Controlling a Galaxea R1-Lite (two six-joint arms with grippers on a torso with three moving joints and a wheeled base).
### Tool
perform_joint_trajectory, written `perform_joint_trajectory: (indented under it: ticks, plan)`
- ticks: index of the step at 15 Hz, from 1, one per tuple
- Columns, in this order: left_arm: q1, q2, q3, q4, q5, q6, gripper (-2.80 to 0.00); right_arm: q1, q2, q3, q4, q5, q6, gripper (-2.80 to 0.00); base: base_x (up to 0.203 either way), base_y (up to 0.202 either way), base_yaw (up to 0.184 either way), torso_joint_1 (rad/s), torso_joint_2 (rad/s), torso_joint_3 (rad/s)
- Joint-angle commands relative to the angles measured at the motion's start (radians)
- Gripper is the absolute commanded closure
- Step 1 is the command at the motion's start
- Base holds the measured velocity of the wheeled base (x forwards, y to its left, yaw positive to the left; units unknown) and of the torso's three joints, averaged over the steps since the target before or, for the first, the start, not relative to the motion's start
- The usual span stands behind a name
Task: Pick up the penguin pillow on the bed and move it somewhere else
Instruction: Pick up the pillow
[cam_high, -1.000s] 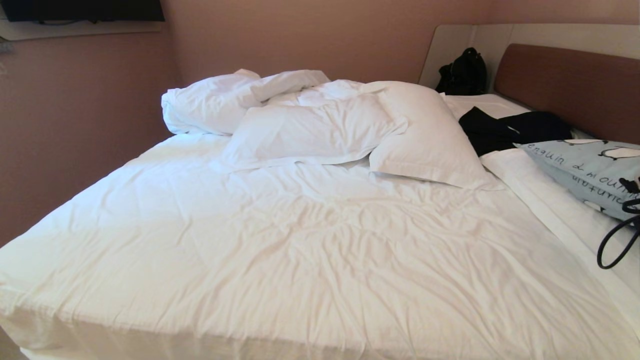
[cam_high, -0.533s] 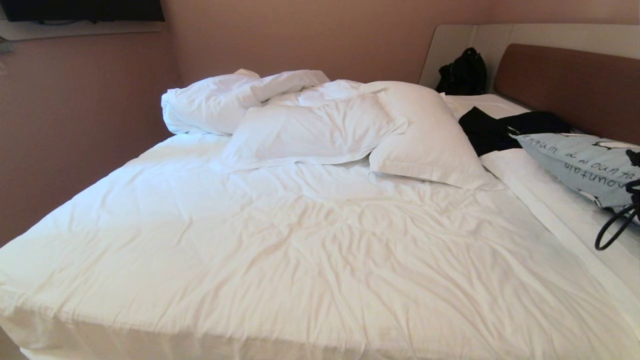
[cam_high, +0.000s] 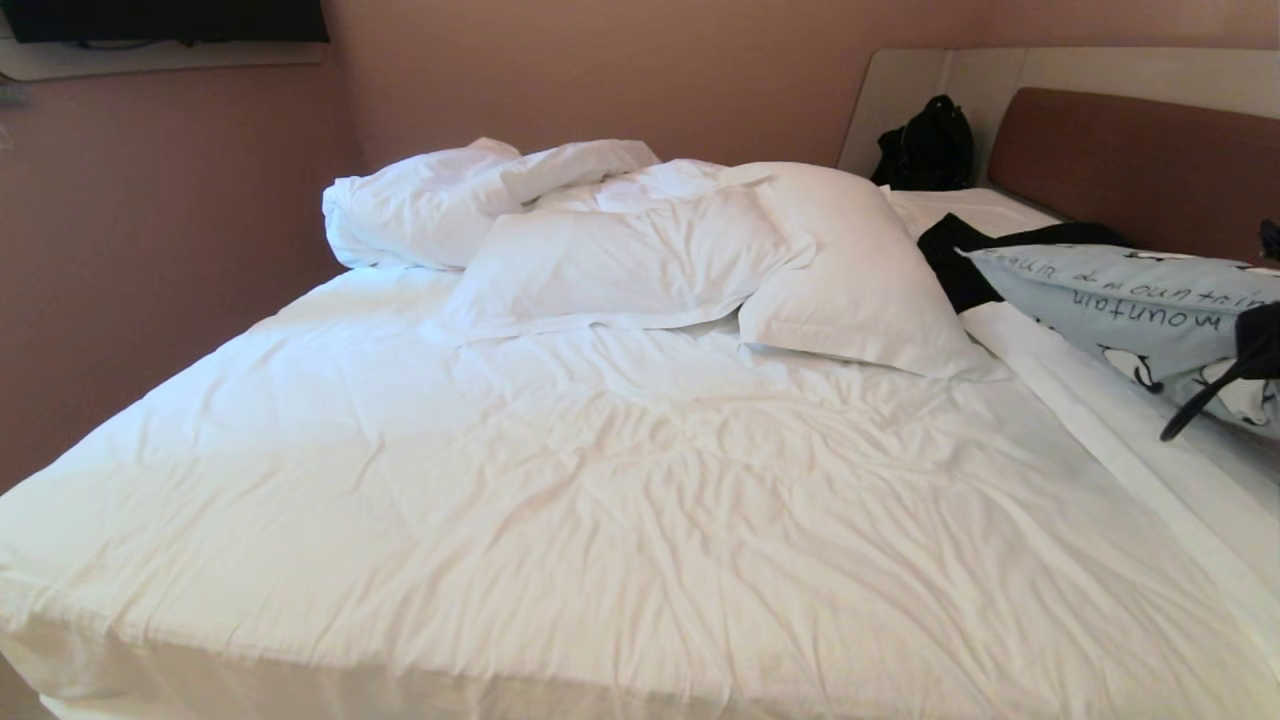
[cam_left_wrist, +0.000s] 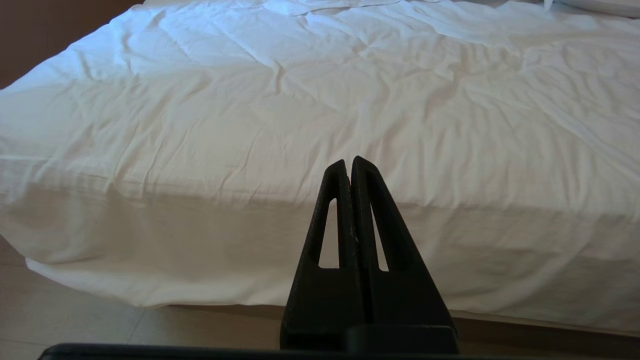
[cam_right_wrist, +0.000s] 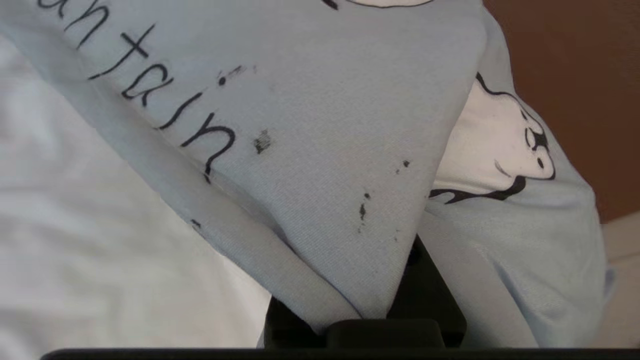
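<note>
Lifted since a second ago, the light-blue rectangular penguin pillow with dark lettering (cam_high: 1130, 310) now hangs higher and further left over the right side of the wide white-sheeted bed (cam_high: 600, 480), its corner pinched in the right gripper (cam_right_wrist: 400, 280), whose fingers are closed on the fabric so it can be carried. Parked at the bed's foot, the left gripper (cam_left_wrist: 350, 165) is closed on nothing.

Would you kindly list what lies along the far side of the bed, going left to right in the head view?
Crumpled white duvet heap → plump white pillow → black backpack → light-blue penguin pillow → right gripper, closed on the pillow's fabric.
</note>
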Motion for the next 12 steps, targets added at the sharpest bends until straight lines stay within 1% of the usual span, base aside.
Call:
perform_joint_trajectory:
  ticks: [1, 5, 6, 7, 9, 12]
  plan:
    - [0.0, 0.0, 0.002, 0.0, 0.001, -0.001, 0.0, 0.028, -0.038, -0.012, 0.078, 0.035, 0.121, 0.0, 0.0, 0.0, 0.0, 0.0, 0.0, 0.0]
    - [0.0, 0.0, 0.002, 0.0, -0.001, -0.001, 0.0, 0.085, -0.106, -0.039, 0.241, 0.19, 0.249, 0.0, 0.0, 0.0, 0.0, 0.0, 0.0, 0.0]
    - [0.0, 0.0, 0.002, 0.0, -0.001, -0.001, 0.0, 0.092, -0.118, -0.049, 0.27, 0.22, 0.271, 0.0, 0.0, 0.0, 0.0, 0.0, 0.0, 0.0]
    - [0.0, 0.0, 0.002, 0.0, 0.001, -0.001, 0.0, 0.095, -0.138, -0.066, 0.313, 0.27, 0.309, 0.0, 0.0, 0.0, 0.0, 0.0, 0.0, 0.0]
    - [0.0, 0.0, 0.002, 0.0, 0.0, -0.001, 0.0, 0.099, -0.169, -0.105, 0.396, 0.335, 0.373, 0.0, 0.0, 0.0, 0.0, 0.0, 0.0, 0.0]
    - [0.0, 0.0, 0.002, 0.0, 0.001, -0.001, 0.0, 0.1, -0.21, -0.136, 0.485, 0.432, 0.419, 0.0, 0.0, 0.0, 0.0, 0.0, 0.0, 0.0]
